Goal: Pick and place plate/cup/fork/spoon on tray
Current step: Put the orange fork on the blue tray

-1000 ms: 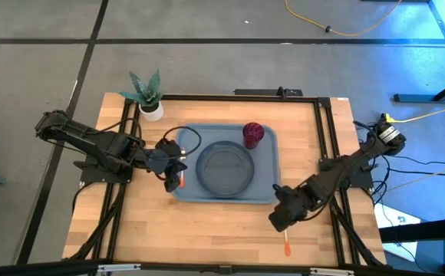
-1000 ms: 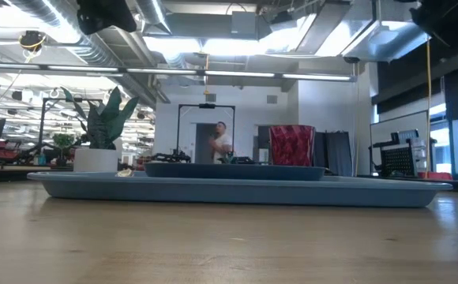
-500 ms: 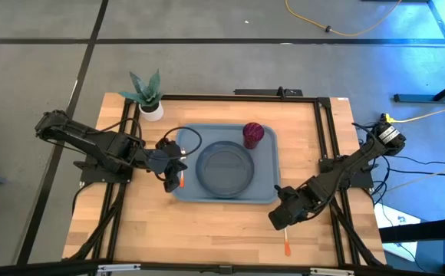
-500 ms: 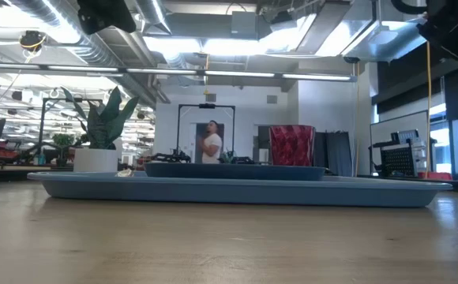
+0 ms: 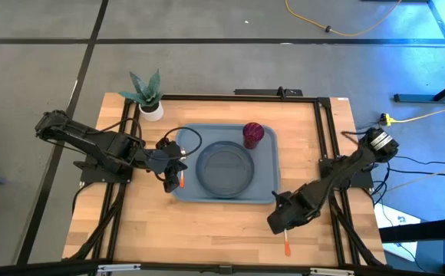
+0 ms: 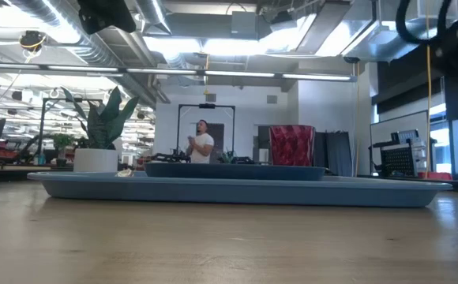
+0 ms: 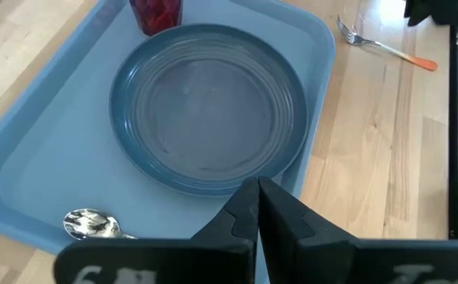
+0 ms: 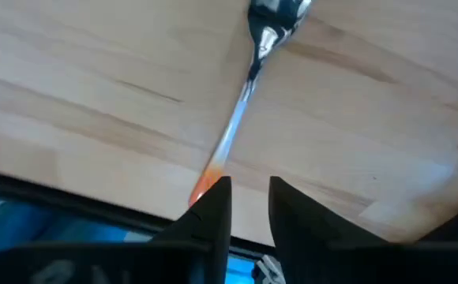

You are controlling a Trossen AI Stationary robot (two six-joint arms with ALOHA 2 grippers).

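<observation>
Now the right hand (image 5: 278, 222), fingers slightly spread, hovers over the fork (image 8: 249, 75) on the bench (image 5: 207, 230) — next, descend and pinch its handle; left hand (image 5: 174, 170), pressed together, waits by the tray (image 5: 188, 138).

The bench (image 5: 222, 222) is pale wood with visible grain and a low sheen. The tray (image 7: 39, 142) looks like smooth matt plastic. The plate (image 7: 209, 106) is glossy, with fine ridges. The fork (image 8: 253, 79) and spoon (image 7: 91, 224) are shiny metal; the fork's handle is orange.
</observation>
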